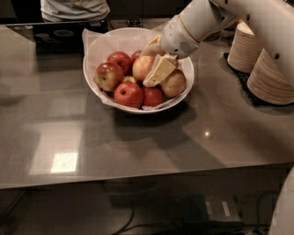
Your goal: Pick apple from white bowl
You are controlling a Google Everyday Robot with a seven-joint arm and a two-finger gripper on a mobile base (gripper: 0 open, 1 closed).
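The white bowl [186, 69], lined with crinkled white paper, stands at the back middle of the grey table and holds several apples. The pale yellow-orange apple [139, 65] sits near the bowl's middle, among deep red apples. My gripper [146, 69] reaches into the bowl from the upper right. Its cream fingers [159, 71] sit on either side of the pale apple, still part open. The apple still rests among the others in the bowl.
A duller tan-yellow apple [174, 83] lies right of the gripper. Red apples [128, 94] fill the bowl's left and front. Stacks of beige paper plates [271, 75] stand at the right. A person's torso [73, 9] shows beyond the table's far edge.
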